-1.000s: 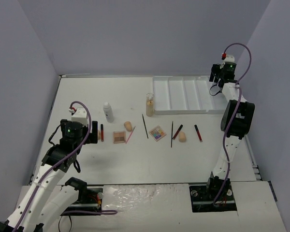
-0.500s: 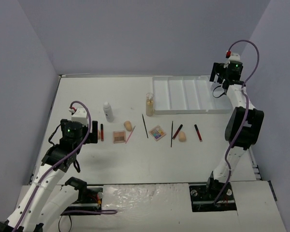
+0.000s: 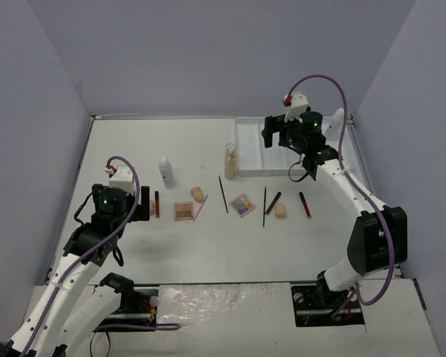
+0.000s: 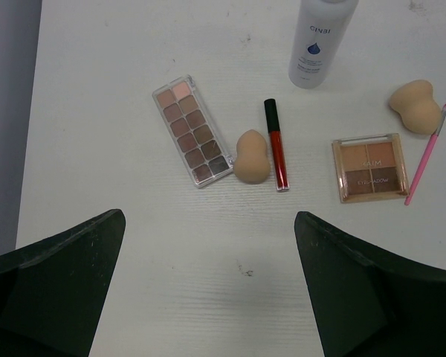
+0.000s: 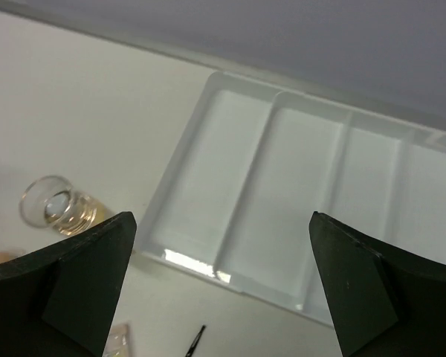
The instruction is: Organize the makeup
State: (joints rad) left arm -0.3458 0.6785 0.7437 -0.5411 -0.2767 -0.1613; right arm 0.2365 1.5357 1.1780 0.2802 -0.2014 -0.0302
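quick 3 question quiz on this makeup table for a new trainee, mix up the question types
1. True or false: in the right wrist view, the white tray already holds a lipstick.
2. In the left wrist view, what lies between the long palette and the red lipstick? A) peach sponge B) pink pencil C) white bottle
3. Fill in: in the top view, the ____ gripper hangs over the tray.

Key: 1. False, the compartments in view are bare. 2. A. 3. Right gripper.
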